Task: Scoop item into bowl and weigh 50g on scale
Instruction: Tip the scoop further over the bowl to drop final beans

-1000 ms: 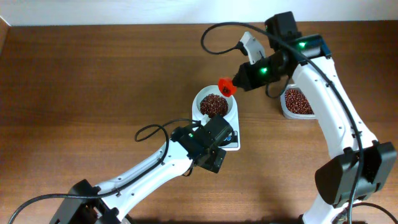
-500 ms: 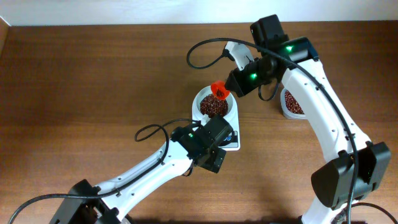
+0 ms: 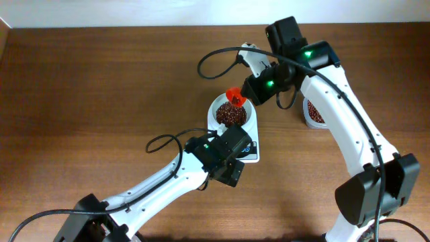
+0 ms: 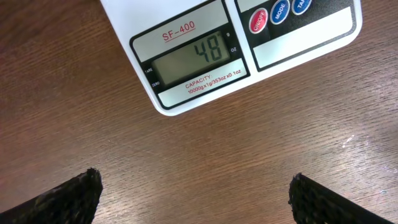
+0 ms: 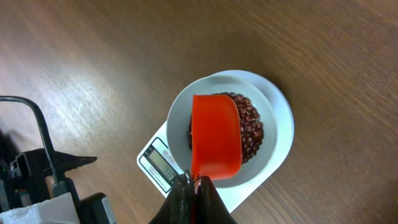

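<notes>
The right gripper (image 5: 192,188) is seen closed on the handle of a red scoop (image 5: 214,140), the jaws pinched together around it at the lower edge of the right wrist view. The scoop is held out over the white bowl (image 5: 180,118), its broad end over the far edge of the opening. Inside the bowl a heap of dark reddish-brown beans (image 5: 252,127) is seen, partly hidden by the scoop. The bowl is set on the white scale (image 5: 283,109), whose platform shows around the rim. On the scale's display (image 4: 189,59) the figure 48 can be read, with red and blue buttons (image 4: 278,10) beside it. The left gripper (image 4: 199,205) is held wide open above the wooden table (image 4: 93,93), just in front of the display end of the scale; its dark fingertips (image 4: 62,199) stand far apart and nothing is held between them. In the overhead view a clear tub (image 3: 310,111) holding more beans is seen to the right of the scale, partly covered by the right arm.
</notes>
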`<state>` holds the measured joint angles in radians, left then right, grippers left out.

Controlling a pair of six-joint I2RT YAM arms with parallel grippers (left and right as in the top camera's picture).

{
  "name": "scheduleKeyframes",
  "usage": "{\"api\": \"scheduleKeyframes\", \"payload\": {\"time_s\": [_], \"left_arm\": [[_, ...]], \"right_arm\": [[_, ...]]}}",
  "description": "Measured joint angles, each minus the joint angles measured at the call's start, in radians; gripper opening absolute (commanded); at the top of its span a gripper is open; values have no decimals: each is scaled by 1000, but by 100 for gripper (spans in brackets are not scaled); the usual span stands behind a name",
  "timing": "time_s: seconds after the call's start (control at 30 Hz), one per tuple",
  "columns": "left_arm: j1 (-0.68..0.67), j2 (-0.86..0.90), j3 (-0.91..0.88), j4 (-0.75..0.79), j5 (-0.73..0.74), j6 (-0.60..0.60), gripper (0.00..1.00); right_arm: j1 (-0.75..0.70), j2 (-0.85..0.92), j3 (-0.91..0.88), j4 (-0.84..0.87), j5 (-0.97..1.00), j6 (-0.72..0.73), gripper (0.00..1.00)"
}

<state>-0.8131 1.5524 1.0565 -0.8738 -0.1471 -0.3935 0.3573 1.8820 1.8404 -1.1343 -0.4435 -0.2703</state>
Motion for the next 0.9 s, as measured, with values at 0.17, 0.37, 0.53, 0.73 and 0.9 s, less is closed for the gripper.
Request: {"api": "scheduleKeyframes", "payload": {"time_s": [0.17, 0.37, 0.53, 0.73, 0.9], "left_arm": [[0, 0, 0, 0, 0, 0, 99], [0, 0, 0, 0, 0, 0, 99], [0, 0, 0, 0, 0, 0, 99], [0, 0, 0, 0, 0, 0, 99], [0, 0, 0, 0, 0, 0, 99]], "right_arm": [[10, 0, 0, -10, 16, -26, 4], [0, 0, 2, 36, 28, 80, 4], [-40, 0, 2, 35, -2, 181, 4], [-103, 0, 2, 20, -154, 227, 4], [-126, 0, 2, 20, -177, 245, 4]]}}
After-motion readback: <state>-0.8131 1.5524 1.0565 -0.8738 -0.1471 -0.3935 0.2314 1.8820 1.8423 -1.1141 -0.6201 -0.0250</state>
